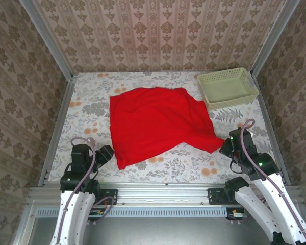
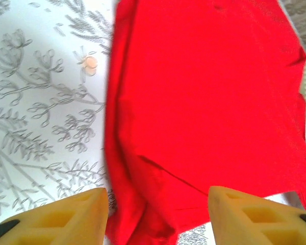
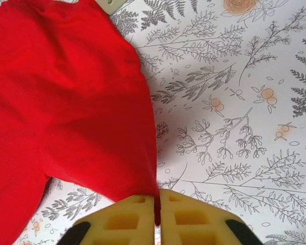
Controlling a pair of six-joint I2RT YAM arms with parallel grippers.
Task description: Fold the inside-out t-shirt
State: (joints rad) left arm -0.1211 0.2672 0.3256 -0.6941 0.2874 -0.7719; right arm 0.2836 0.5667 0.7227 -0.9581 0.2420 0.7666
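Left pincer [image 1: 105, 153]: you have it by the near-left corner of the floral-patterned worktop [image 1: 188, 166]. Its yellow fingers [image 2: 66, 214] stand wide apart over the near-left corner of the cloth, and they are not closed on it.
T-shirt: the bright red cloth t-shirt [image 1: 158, 122] lies rumpled across the middle of the worktop. Its left edge runs from far to near, and its right side is drawn out into a point toward the near-right corner.
Right pincer [image 1: 227, 148]: you have it close to the near-right corner, fingers drawn narrow and nipping the tip of that red point. From the right wrist, the cloth runs straight down into the slit between the two yellow fingers [image 3: 122, 222].
Basket: the pale green lattice plastic basket [image 1: 227, 88] sits in the far-right corner, just beside the t-shirt's far-right edge. You cannot tell whether they touch.
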